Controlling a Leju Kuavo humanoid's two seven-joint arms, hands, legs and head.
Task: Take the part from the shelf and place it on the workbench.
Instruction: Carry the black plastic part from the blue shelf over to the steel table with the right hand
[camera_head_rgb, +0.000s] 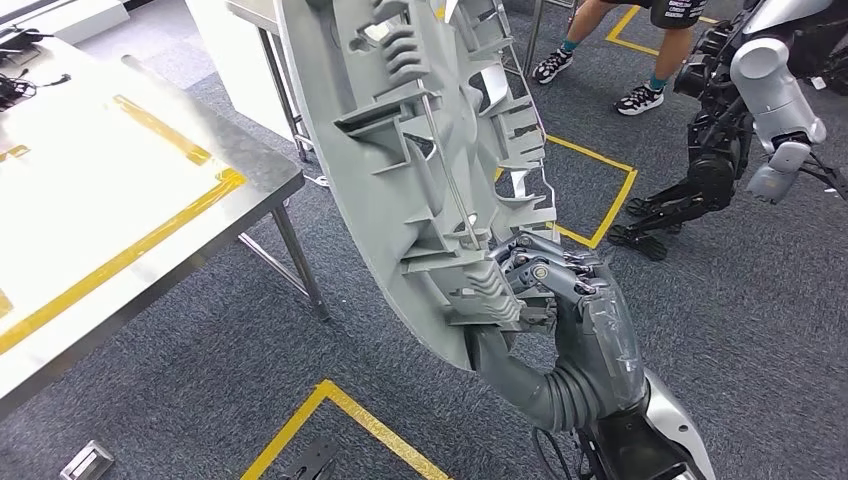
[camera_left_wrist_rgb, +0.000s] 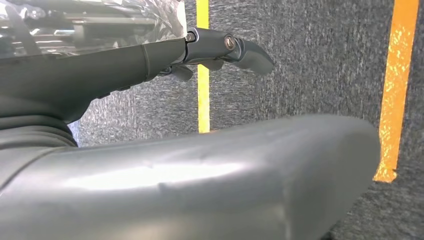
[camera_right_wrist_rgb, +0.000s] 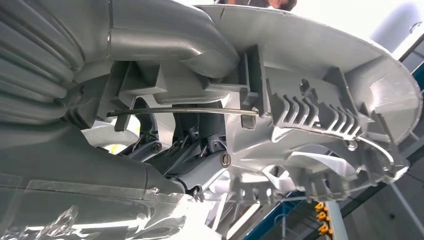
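The part (camera_head_rgb: 420, 150) is a big curved grey plastic panel with ribs, clips and a thin metal rod on its inner face. My right hand (camera_head_rgb: 565, 305) grips its lower edge and holds it upright in the air, above the floor and to the right of the workbench (camera_head_rgb: 100, 190). From the right wrist, the dark fingers (camera_right_wrist_rgb: 192, 152) curl into the ribs of the part (camera_right_wrist_rgb: 320, 95) while the thumb presses its rim. My left hand (camera_left_wrist_rgb: 175, 165) hangs over the grey carpet, fingers (camera_left_wrist_rgb: 220, 47) stretched out and holding nothing.
The steel workbench carries yellow tape lines, and its leg (camera_head_rgb: 300, 260) stands near the part. Another robot (camera_head_rgb: 750, 120) stands at the back right, with a person's legs (camera_head_rgb: 600, 40) behind. Yellow tape (camera_head_rgb: 340, 410) marks the floor, and a small metal piece (camera_head_rgb: 90, 460) lies there.
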